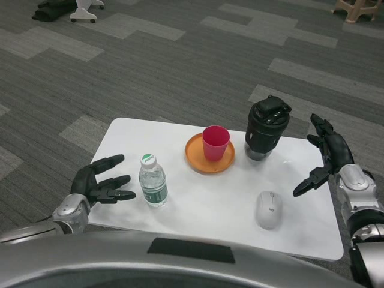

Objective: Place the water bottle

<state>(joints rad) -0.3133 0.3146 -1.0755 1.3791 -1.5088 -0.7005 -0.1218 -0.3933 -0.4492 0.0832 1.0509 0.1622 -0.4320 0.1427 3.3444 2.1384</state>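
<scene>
I see bare table [210, 210] in the middle front, between the bottle [153, 181] and the mouse [269, 209]. At the back, the plate [209, 157] with the red cup [215, 143] and the black mug [266, 129] block the way.

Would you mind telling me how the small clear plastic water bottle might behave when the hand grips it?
The small clear plastic water bottle with a green-and-white cap stands tall and narrow, so a sideways nudge from the left hand would probably tip it. Its thin clear wall likely dents under squeeze. Being round, it may roll once down.
</scene>
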